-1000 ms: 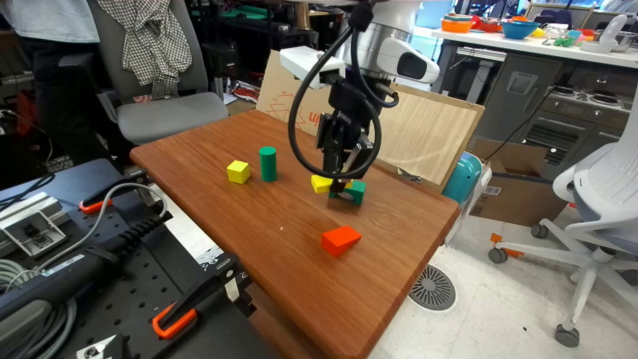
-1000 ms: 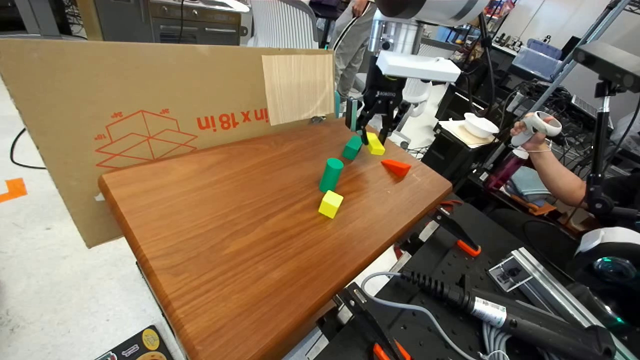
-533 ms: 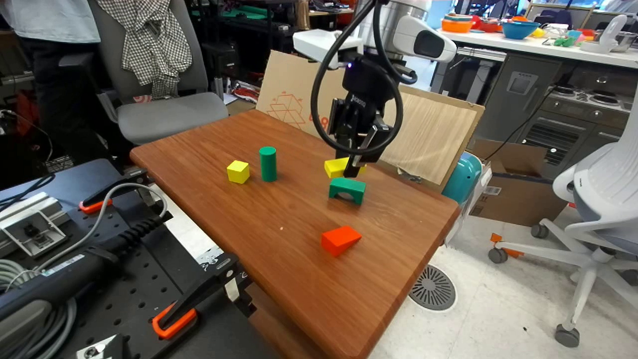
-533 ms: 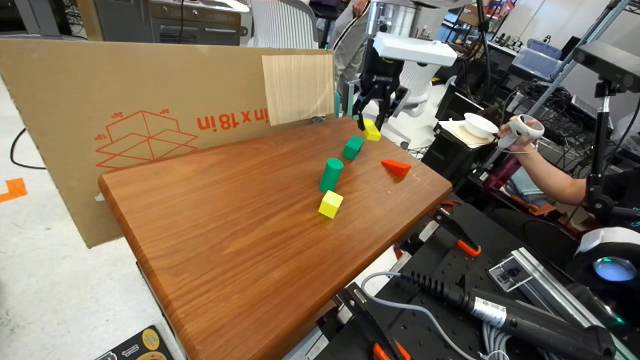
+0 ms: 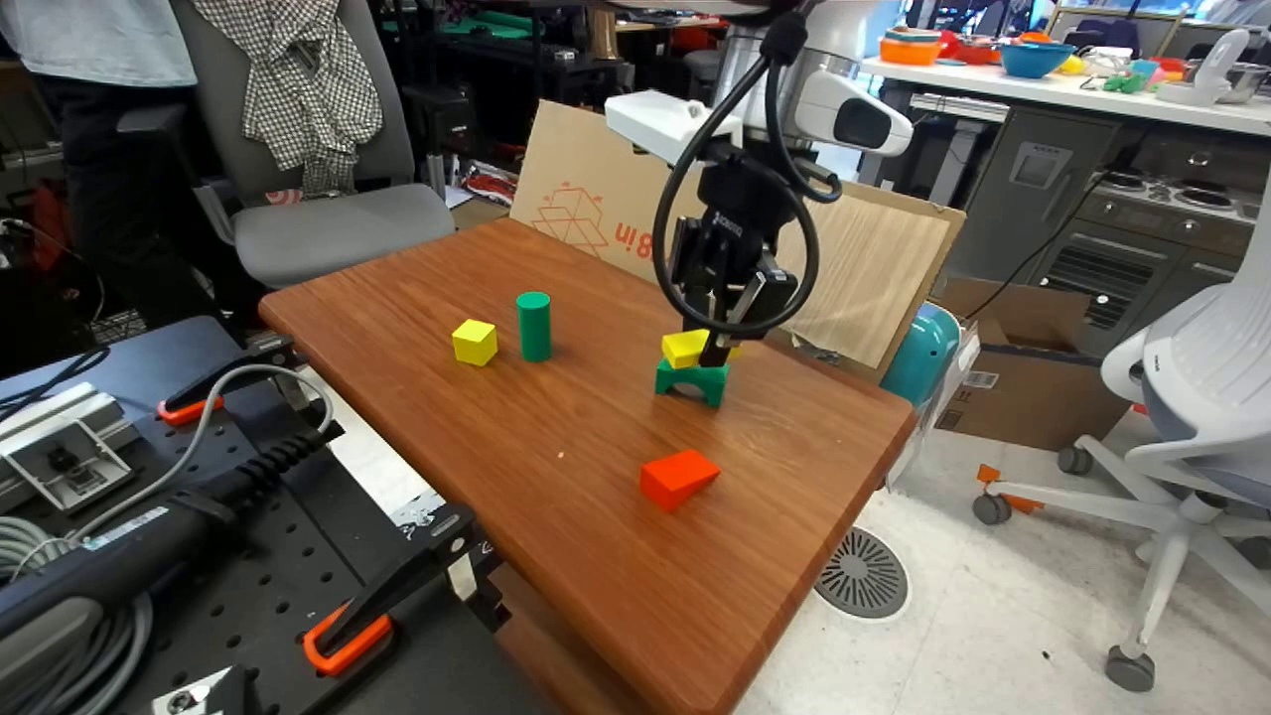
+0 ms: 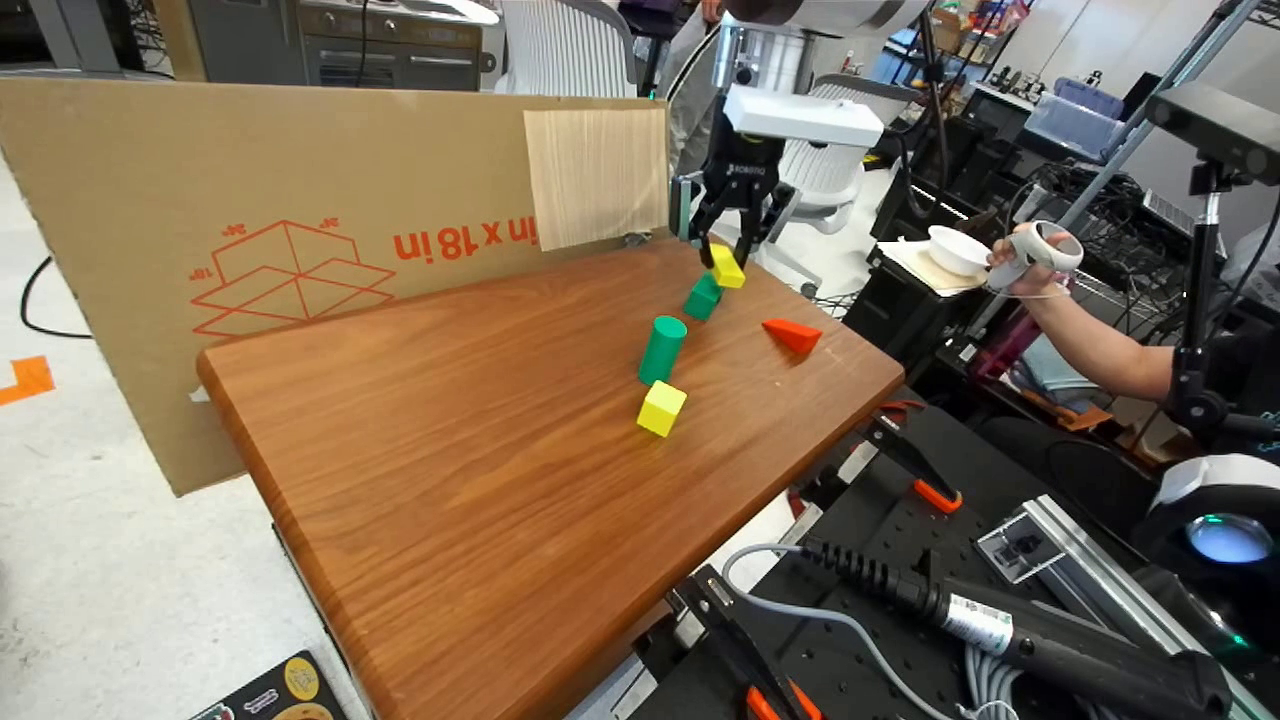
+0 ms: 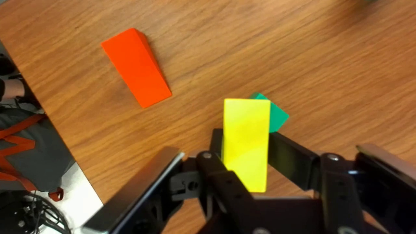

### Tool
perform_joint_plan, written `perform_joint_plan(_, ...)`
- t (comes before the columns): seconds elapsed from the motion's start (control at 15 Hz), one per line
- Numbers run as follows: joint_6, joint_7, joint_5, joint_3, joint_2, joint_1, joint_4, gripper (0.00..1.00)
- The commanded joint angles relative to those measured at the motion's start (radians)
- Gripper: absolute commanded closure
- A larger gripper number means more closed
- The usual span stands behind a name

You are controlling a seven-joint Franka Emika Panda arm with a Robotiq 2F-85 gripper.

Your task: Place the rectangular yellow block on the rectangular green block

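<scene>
The rectangular yellow block point(image 5: 683, 349) is held between the fingertips of my gripper point(image 6: 725, 256), which is shut on it. It also shows in the wrist view point(image 7: 246, 139) and in an exterior view point(image 6: 728, 268). The rectangular green block point(image 5: 712, 383) is arch-shaped and stands on the table below the yellow block. In the wrist view the yellow block covers most of the green block point(image 7: 277, 117), and the two lie at an angle to each other. In an exterior view the green block point(image 6: 703, 298) is just below the yellow one. I cannot tell whether they touch.
A red wedge point(image 5: 678, 479) lies on the wooden table point(image 5: 556, 516) near the green block. A green cylinder point(image 5: 534, 326) and a yellow cube point(image 5: 475, 343) stand farther along the table. A cardboard sheet point(image 6: 300, 200) stands along one table edge.
My gripper has moved the yellow block from beside the green block to over the green block, at about the same height. The other blocks have not moved.
</scene>
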Motion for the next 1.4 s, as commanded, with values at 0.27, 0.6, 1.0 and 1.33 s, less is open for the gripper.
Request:
perform_joint_plan(0.27,-0.079,-0.004,0.015,0.011,0.034,0.006,0.099,0.87)
perform_joint_plan(0.6,-0.103,-0.007,0.020,0.017,0.035,0.002,0.095,0.87)
perform_joint_plan(1.0,-0.117,0.010,-0.007,0.004,0.069,0.019,0.115,0.87)
perform_joint_plan(1.33,-0.124,0.013,-0.023,0.001,0.103,0.038,0.132,0.87)
